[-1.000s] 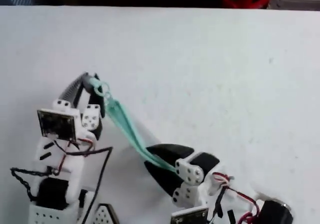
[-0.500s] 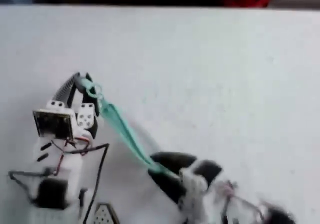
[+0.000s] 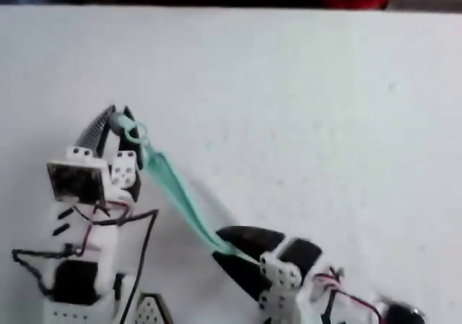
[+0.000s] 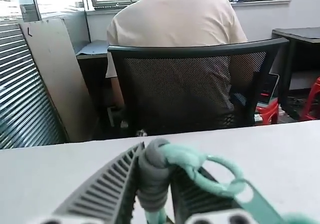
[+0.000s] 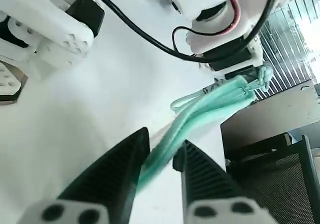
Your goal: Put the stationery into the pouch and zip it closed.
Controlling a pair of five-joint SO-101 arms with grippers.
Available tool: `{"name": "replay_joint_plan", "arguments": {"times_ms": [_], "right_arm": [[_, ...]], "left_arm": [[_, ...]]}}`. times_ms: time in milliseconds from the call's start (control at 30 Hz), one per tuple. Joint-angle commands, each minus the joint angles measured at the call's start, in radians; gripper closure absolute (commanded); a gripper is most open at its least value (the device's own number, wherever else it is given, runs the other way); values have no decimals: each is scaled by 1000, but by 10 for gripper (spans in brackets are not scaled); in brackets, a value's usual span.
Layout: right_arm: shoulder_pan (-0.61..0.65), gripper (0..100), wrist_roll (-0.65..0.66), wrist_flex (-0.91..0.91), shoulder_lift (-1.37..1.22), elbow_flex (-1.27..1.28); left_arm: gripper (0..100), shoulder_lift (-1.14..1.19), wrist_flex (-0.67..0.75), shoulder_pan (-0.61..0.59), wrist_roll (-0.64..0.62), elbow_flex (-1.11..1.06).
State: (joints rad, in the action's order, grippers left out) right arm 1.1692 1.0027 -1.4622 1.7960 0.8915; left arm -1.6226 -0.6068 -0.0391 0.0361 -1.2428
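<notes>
Starting at the left of the high view, the left gripper [image 3: 119, 118] is clenched on one end of the pouch [image 3: 177, 187], a slim teal one, right where a teal ring [image 3: 138, 130] hangs off it. In the left wrist view a grey tab [image 4: 152, 171] sits pinched between the ribbed jaws, with the ring looped beside it. From there the pouch runs as a narrow stretched band across the white table [image 3: 325, 107], slanting rightward and toward the near edge, spanning the gap between the two arms. At its far right end the right gripper [image 3: 225, 246] has its black jaws grasping the fabric. Whether the zip is shut cannot be told
</notes>
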Motion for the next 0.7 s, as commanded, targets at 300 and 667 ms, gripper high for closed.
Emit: {"name": "replay_joint_plan", "arguments": {"times_ms": [300,667], "right_arm": [[-248,978,-110,200,1,80],[-625,978,-327,587,-1,244]], "left_arm": [[785,2,-186,-58,-2,86],[744,2,-436,-54,-186,302]]}}
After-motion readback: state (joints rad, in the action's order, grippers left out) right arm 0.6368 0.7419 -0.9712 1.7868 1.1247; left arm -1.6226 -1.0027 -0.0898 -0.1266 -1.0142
